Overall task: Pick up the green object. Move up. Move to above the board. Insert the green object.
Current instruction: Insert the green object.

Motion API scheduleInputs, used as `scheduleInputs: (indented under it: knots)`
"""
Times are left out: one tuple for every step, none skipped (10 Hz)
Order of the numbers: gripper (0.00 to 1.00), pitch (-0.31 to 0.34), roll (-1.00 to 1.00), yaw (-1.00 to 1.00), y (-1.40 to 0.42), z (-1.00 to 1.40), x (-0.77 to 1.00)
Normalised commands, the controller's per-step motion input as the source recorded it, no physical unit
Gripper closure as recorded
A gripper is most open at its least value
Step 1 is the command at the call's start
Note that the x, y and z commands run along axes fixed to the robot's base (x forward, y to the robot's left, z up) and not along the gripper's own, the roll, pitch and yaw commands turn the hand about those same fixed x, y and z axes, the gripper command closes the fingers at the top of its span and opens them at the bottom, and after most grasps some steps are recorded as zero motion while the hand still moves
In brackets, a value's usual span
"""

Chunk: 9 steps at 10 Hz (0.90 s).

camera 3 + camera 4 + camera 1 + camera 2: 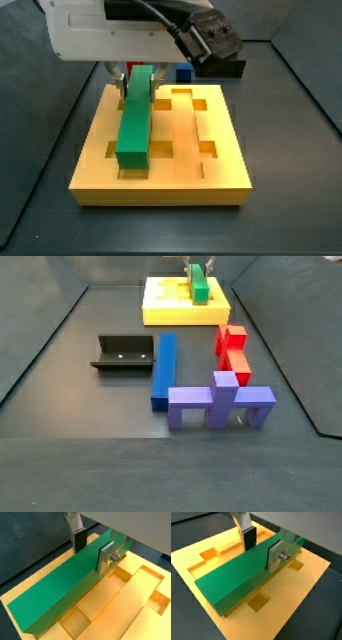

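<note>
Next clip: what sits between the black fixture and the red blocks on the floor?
In a side view, the long blue bar lies between the fixture and the red blocks. The hand grips the green object over the board.

The dark floor [80,406] is carrying the board [187,311], which is lying directly beneath the gripper [195,268] and its jaws. Farther from the jaws, the red block [233,348], the long blue bar [164,368], the purple piece [221,404] and the fixture [126,353] are sitting on the floor.
</note>
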Motion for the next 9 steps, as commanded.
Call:
scheduleInputs:
  knots:
    - [1.0, -0.03, 0.0, 0.0, -0.07, -0.35, 0.0]
    - [1.0, -0.024, 0.0, 0.0, -0.09, -0.34, 0.0]
    - [1.0, 0.0, 0.05, 0.0, -0.08, -0.31, 0.0]
    - [1.0, 0.0, 0.07, 0.0, -0.11, -0.3, 0.0]
    - [1.0, -0.003, 0.0, 0.0, -0.13, -0.27, 0.0]
    - [1.0, -0.016, 0.0, 0.0, -0.13, -0.26, 0.05]
    - [1.0, -0.024, 0.0, 0.0, -0.05, -0.25, 0.0]
    - [1.0, 0.0, 0.02, 0.0, 0.0, -0.14, 0.0]
    - [1.0, 0.0, 0.0, 0.0, 0.0, 0.0, 0.0]
